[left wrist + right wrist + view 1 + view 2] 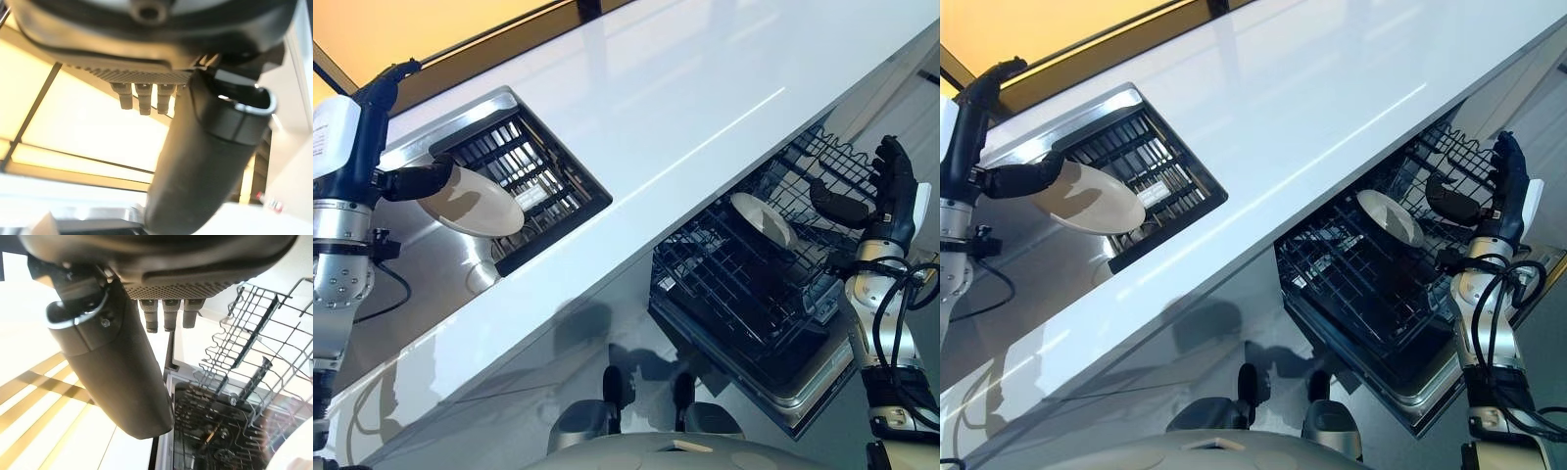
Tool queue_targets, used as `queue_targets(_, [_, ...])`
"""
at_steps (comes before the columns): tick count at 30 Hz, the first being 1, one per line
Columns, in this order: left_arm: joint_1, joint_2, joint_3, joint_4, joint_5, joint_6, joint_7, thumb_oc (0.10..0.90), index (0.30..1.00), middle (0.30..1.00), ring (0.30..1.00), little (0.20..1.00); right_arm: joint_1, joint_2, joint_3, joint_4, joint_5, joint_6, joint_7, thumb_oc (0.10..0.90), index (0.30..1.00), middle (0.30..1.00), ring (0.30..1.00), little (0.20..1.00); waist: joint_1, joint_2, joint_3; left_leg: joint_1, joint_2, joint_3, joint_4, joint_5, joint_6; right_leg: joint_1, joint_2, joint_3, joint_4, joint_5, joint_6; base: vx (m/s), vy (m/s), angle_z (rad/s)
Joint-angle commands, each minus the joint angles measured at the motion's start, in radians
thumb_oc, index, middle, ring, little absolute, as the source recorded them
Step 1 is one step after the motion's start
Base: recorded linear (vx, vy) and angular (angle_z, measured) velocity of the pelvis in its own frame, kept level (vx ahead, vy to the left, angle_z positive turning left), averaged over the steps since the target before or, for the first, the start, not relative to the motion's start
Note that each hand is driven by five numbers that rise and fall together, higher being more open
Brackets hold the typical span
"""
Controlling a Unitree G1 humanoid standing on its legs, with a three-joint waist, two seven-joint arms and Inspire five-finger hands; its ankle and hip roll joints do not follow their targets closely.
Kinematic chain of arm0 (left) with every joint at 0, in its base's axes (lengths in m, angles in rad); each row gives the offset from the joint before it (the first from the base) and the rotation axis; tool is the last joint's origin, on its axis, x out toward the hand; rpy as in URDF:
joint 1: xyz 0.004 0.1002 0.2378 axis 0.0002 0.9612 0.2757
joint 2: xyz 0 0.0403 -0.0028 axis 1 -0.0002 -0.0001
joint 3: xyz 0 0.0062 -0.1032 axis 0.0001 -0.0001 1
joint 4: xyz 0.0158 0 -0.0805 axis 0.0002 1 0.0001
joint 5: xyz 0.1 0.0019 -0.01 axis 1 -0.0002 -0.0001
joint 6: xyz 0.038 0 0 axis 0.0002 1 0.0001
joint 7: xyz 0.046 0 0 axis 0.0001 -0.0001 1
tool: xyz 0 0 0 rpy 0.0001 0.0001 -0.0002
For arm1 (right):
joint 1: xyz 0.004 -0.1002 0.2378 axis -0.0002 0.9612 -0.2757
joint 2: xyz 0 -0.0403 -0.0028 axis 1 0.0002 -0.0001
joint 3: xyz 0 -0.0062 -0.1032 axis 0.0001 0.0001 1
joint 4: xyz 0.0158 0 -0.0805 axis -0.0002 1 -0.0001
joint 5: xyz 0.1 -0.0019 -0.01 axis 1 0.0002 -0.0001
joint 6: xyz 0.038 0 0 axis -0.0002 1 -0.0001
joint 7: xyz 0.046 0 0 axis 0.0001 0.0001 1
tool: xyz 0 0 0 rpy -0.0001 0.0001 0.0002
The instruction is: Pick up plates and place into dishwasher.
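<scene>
Right, your left hand [416,181] is at the rim of the round white glazed plate [470,203], fingers spread, not yet gripping it, the plate tilted above the black wire drying rack [533,181] that sits in the steel sink [431,264] w/ the white countertop [685,88] alongside. Judging by the gloss, that plate's stiff, slick & breakable: it won't flex, so any knock on wire or counter edge could chip it. Rim grip is the sensible place to hold it, thumb one face, fingers the other, but a one-edge pinch on a smooth glaze can slide if you swing fast. Looks plain, shallow, no pattern, pale underside catching shadow.

Your right hand [891,191] hangs over the far side of the open dishwasher's dark wire basket [744,284], fingers straight & spread, holding nothing. One white plate already racked [762,217] stands on edge among the tines, just beside that hand's thumb. The right wrist view looks past the thumb at the wire tines [254,338], free slots showing.

Next, I'd judge, the plate has to be grasped, then cross the counter to the basket; prob a hand-over or a long reach, so keep it steady.
</scene>
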Motion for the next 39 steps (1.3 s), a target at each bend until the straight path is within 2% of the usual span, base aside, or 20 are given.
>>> queue_targets(1, [0.014, 0.117, 0.128, 0.059, 0.100, -0.003, 0.083, 0.800, 0.900, 0.900, 0.900, 0.900, -0.008, -0.065, -0.019, -0.117, 0.054, -0.143, 0.030, 0.800, 0.900, 0.900, 0.900, 0.900, -0.016, 0.006, -0.143, 0.040, -0.053, 0.044, 0.003, -0.131, 0.017, 0.003, 0.049, -0.018, 0.062, -0.102, 0.030, -0.01, 0.043, -0.01])
queue_targets(3, [0.033, 0.129, 0.141, 0.058, 0.140, 0.000, 0.088, 0.800, 0.900, 0.900, 0.900, 0.900, 0.002, -0.055, -0.020, -0.129, 0.085, -0.146, 0.055, 0.800, 0.900, 0.900, 0.900, 0.900, -0.016, 0.007, -0.146, 0.041, -0.055, 0.044, 0.003, -0.133, 0.019, 0.004, 0.048, -0.018, 0.062, -0.102, 0.032, -0.02, 0.038, 0.00])
queue_targets(9, [0.135, 0.225, 0.222, 0.053, 0.405, 0.068, 0.125, 0.800, 0.900, 0.900, 0.900, 0.900, 0.057, -0.016, -0.001, -0.147, 0.105, -0.141, 0.137, 0.800, 0.900, 0.900, 0.900, 0.900, -0.017, 0.012, -0.158, 0.036, -0.060, 0.047, 0.003, -0.137, 0.023, 0.000, 0.040, -0.027, 0.057, -0.095, 0.042, -0.01, 0.028, 0.00])
queue_targets(14, [0.230, 0.291, 0.283, -0.007, 0.567, 0.146, 0.056, 0.800, 0.900, 0.900, 0.900, 0.900, 0.081, -0.010, 0.024, -0.137, 0.158, -0.091, 0.192, 0.800, 0.900, 0.900, 0.900, 0.900, -0.016, 0.017, -0.160, 0.033, -0.063, 0.048, 0.003, -0.140, 0.026, -0.003, 0.037, -0.035, 0.049, -0.087, 0.046, 0.00, 0.000, 0.00])
queue_targets(19, [0.245, 0.295, 0.263, -0.055, 0.601, 0.184, 0.002, 0.800, 0.900, 0.900, 0.900, 0.900, 0.086, -0.002, 0.069, -0.136, 0.182, -0.075, 0.210, 0.800, 0.900, 0.900, 0.900, 0.900, -0.018, 0.017, -0.158, 0.032, -0.063, 0.045, 0.003, -0.142, 0.029, -0.005, 0.037, -0.042, 0.048, -0.085, 0.047, 0.00, 0.000, 0.00])
queue_targets(28, [0.140, 0.291, 0.130, -0.050, 0.608, 0.156, -0.035, 0.800, 0.900, 0.900, 0.900, 0.900, 0.067, -0.014, 0.115, -0.165, 0.223, -0.094, 0.231, 0.800, 0.900, 0.900, 0.900, 0.900, -0.028, 0.015, -0.157, 0.029, -0.061, 0.043, 0.003, -0.142, 0.029, -0.010, 0.042, -0.040, 0.048, -0.081, 0.048, 0.00, 0.000, 0.00])
queue_targets(32, [0.107, 0.294, 0.085, -0.040, 0.608, 0.131, -0.055, 0.800, 0.900, 0.900, 0.900, 0.900, 0.073, -0.015, 0.104, -0.200, 0.242, -0.127, 0.229, 0.800, 0.900, 0.900, 0.900, 0.900, -0.034, 0.015, -0.159, 0.029, -0.060, 0.047, 0.003, -0.142, 0.029, -0.011, 0.046, -0.035, 0.047, -0.079, 0.049, 0.00, 0.000, 0.00])
queue_targets(39, [0.095, 0.288, 0.044, -0.042, 0.628, 0.116, -0.156, 0.800, 0.900, 0.900, 0.900, 0.900, 0.083, -0.024, 0.069, -0.247, 0.243, -0.155, 0.223, 0.800, 0.900, 0.900, 0.900, 0.900, -0.045, 0.014, -0.161, 0.031, -0.059, 0.055, 0.003, -0.143, 0.033, -0.016, 0.054, -0.021, 0.044, -0.076, 0.049, 0.01, -0.001, -0.03])
